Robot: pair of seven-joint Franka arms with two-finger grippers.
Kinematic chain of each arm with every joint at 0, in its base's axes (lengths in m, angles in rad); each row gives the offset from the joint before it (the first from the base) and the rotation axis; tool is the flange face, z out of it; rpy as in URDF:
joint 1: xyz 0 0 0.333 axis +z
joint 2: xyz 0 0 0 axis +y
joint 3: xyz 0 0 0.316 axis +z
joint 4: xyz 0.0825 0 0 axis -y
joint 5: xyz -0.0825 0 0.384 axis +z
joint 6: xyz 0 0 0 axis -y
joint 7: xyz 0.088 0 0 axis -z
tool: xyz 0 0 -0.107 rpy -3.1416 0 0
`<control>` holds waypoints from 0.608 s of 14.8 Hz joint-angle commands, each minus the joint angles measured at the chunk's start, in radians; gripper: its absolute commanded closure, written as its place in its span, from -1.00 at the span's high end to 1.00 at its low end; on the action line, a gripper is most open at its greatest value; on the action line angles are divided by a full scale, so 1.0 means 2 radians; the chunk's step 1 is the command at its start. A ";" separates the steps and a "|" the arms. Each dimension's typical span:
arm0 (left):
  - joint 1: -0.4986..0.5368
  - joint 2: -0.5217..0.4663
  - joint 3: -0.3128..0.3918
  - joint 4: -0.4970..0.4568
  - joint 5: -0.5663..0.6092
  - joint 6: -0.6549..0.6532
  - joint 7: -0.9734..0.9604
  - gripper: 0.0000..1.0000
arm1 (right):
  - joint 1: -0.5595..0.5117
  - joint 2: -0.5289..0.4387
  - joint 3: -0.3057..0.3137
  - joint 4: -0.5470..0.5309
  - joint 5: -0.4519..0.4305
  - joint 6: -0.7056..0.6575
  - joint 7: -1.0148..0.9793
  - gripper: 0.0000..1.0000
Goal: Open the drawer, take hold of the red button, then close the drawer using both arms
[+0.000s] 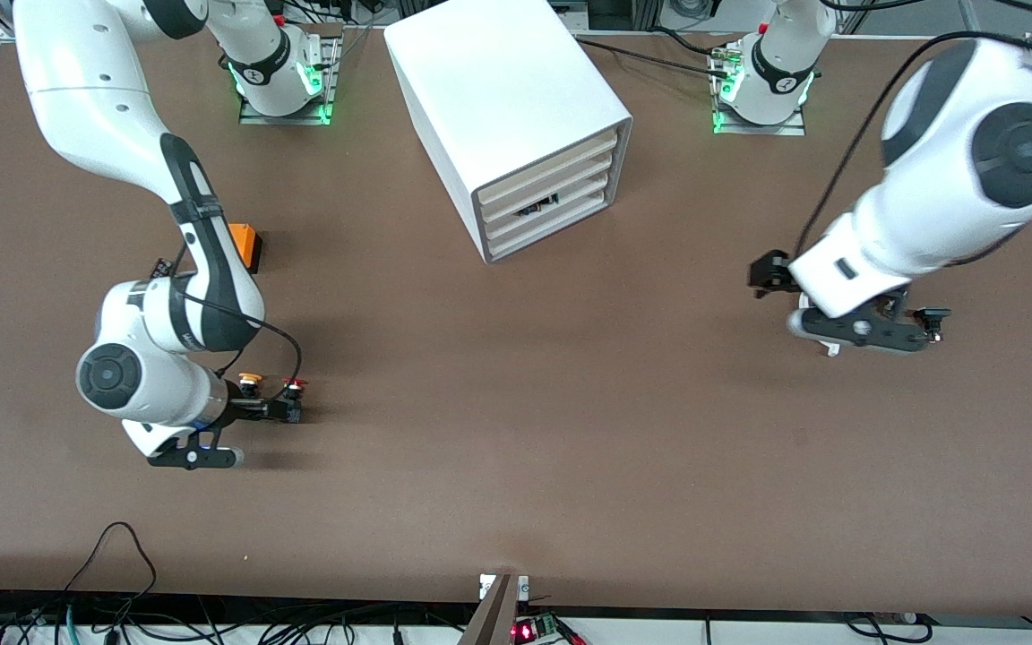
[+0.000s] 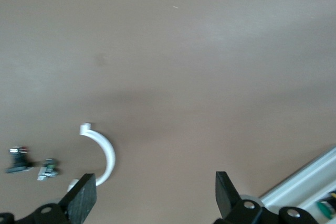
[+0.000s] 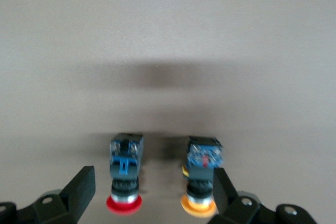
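The white cabinet (image 1: 507,98) stands between the two arm bases. Its cream drawer fronts (image 1: 561,184) sit nearly flush; a middle drawer shows a narrow dark gap. The red-capped button (image 1: 294,387) is on the table toward the right arm's end, beside an orange-capped one (image 1: 249,381). My right gripper (image 1: 270,401) is open low over both. In the right wrist view the red button (image 3: 125,179) lies between the open fingers of my right gripper (image 3: 152,187), untouched. The orange one (image 3: 202,179) is beside one finger. My left gripper (image 1: 856,330) (image 2: 155,190) is open and empty over the table.
An orange cube (image 1: 247,246) sits by the right arm's forearm. A white curved piece (image 2: 102,153) and two small dark parts (image 2: 31,165) lie on the table under the left hand. A cabinet corner (image 2: 307,184) shows in the left wrist view. Cables hang at the table's near edge.
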 commanded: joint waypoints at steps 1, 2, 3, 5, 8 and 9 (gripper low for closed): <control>-0.061 -0.077 0.128 -0.036 -0.063 -0.004 0.069 1.00 | -0.004 -0.061 -0.003 -0.045 -0.008 -0.014 -0.004 0.99; -0.094 -0.095 0.187 -0.046 -0.087 -0.003 0.092 1.00 | -0.004 -0.078 -0.005 -0.060 -0.007 -0.012 -0.006 0.99; -0.122 -0.111 0.234 -0.059 -0.095 0.002 0.108 1.00 | -0.005 -0.092 -0.007 -0.073 -0.007 -0.011 -0.006 0.99; -0.179 -0.145 0.309 -0.097 -0.095 0.054 0.111 1.00 | -0.005 -0.124 -0.007 -0.101 -0.005 -0.010 -0.006 0.99; -0.198 -0.205 0.327 -0.176 -0.092 0.091 0.103 1.00 | -0.008 -0.180 -0.007 -0.142 -0.004 -0.014 -0.021 0.99; -0.196 -0.206 0.328 -0.178 -0.092 0.087 0.102 1.00 | -0.008 -0.198 -0.008 -0.154 -0.003 -0.017 -0.022 0.99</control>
